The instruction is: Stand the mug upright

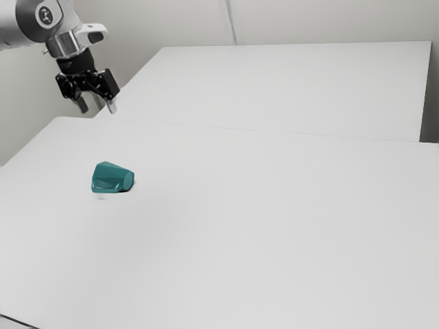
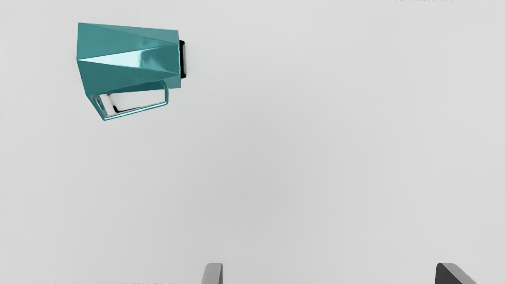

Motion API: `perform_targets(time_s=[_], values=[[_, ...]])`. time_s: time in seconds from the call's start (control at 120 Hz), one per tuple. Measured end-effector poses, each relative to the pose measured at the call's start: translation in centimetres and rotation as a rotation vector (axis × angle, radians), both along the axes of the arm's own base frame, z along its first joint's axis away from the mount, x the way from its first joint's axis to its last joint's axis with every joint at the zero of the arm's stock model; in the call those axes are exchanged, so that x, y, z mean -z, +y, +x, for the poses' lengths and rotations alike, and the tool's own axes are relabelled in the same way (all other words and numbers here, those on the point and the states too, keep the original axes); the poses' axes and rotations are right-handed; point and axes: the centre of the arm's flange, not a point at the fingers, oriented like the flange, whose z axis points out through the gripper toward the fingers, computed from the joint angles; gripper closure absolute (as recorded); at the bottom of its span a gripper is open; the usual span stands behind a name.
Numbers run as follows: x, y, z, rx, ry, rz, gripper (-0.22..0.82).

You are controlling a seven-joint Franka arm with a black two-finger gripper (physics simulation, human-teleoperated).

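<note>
A plain white table (image 1: pixel 260 226) stands before pale grey walls (image 1: pixel 329 20). A faceted teal mug (image 1: pixel 110 178) lies on its side on it, well apart from the raised black gripper (image 1: pixel 98 108), whose two fingers are spread, holding nothing.

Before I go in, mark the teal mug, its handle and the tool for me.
Teal mug (image 2: pixel 128 59): wrist view, on the faceted side of its body.
Mug handle (image 2: pixel 136 111): wrist view, on its long outer bar.
Tool (image 1: pixel 97 108): exterior view, midway between its open fingertips.

1 faceted teal mug (image 1: pixel 110 178) on its side, on the table (image 1: pixel 240 226).
</note>
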Motion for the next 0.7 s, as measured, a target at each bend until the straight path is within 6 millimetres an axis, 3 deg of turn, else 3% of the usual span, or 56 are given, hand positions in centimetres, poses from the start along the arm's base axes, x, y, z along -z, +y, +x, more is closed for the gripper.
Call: perform_targets(time_s=[0.217, 0.517, 0.7], values=[[1.8, 13.9, -2.2, -0.182, 0.012, -0.009, 0.02], [9.1, 24.7, -2.3, -0.224, -0.063, -0.173, 0.02], [12.5, 28.9, -1.7, -0.163, -0.158, -0.256, 0.02]])
